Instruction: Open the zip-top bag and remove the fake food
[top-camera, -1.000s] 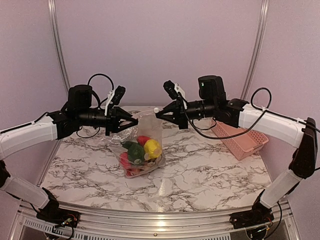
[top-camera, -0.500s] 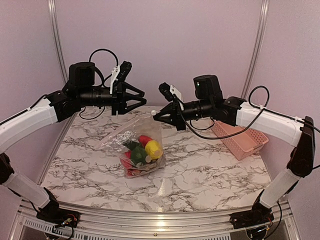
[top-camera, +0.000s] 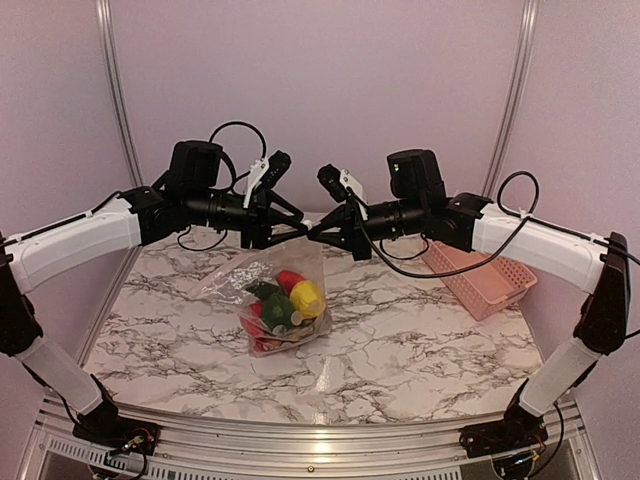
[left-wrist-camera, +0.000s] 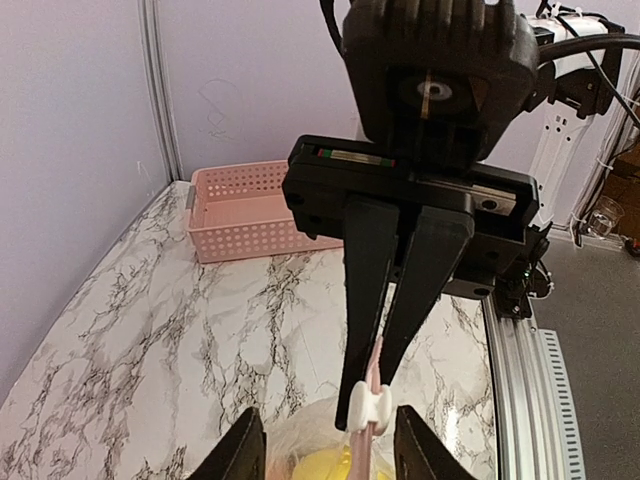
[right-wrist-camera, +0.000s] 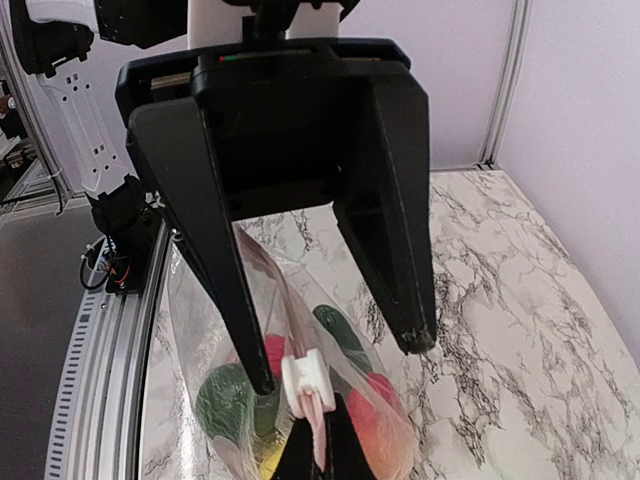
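Note:
The clear zip-top bag (top-camera: 232, 281) hangs by its top edge, its bottom resting on the marble table. The fake food (top-camera: 285, 300) lies inside it: red, dark green and yellow pieces, also in the right wrist view (right-wrist-camera: 226, 404). My right gripper (top-camera: 314, 231) is shut on the bag's pink zip strip, just behind the white slider (right-wrist-camera: 305, 385). My left gripper (top-camera: 287, 226) is open and faces the right one. Its fingers (right-wrist-camera: 230, 300) stand either side of the slider (left-wrist-camera: 363, 408); one tip is close beside it. The left wrist view shows the right gripper (left-wrist-camera: 368, 395) pinching the strip.
A pink perforated basket (top-camera: 482, 276) stands at the table's right, also in the left wrist view (left-wrist-camera: 250, 210). Pale walls close the back and sides. An aluminium rail (top-camera: 300, 440) runs along the near edge.
My left gripper, which was by the bag's left top corner a second ago, rose open, then moved right and down to the slider. The bag's left side has sagged. The right gripper stayed.

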